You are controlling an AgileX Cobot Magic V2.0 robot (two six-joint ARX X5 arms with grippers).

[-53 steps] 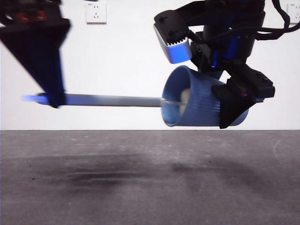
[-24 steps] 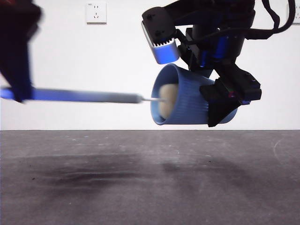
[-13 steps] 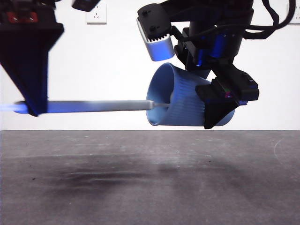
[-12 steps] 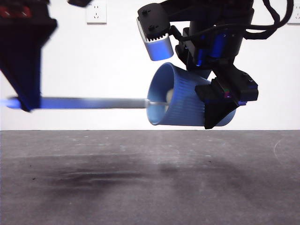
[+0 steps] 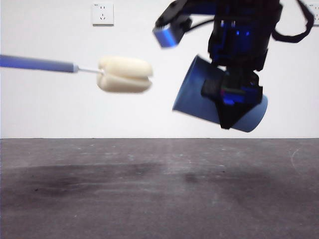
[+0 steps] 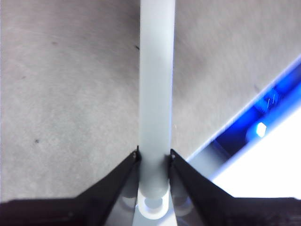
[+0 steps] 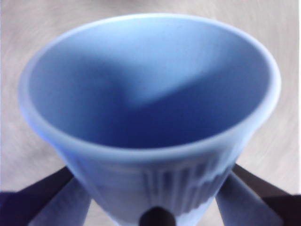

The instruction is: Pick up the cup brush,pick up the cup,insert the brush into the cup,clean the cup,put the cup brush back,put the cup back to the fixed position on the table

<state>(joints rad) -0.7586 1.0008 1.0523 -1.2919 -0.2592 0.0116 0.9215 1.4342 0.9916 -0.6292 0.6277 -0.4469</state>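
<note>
Now I see table (image 5: pixel 149 189) dark, scuffed | white wall, socket (image 5: pixel 102 13) above | left gripper (image 6: pixel 154 157) clamps cup brush (image 5: pixel 124 74), right gripper (image 7: pixel 150 202) clamps cup (image 5: pixel 199 97), both above table, apart.

A dark grey, scuffed table (image 5: pixel 159 199) bearing shadows.

Low, level front view across the table (image 5: pixel 159 189); two close wrist views down onto it.

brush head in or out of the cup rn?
Out. The cup brush sponge hangs in open air, apart from the cup mouth; right wrist view shows the cup empty.
</note>
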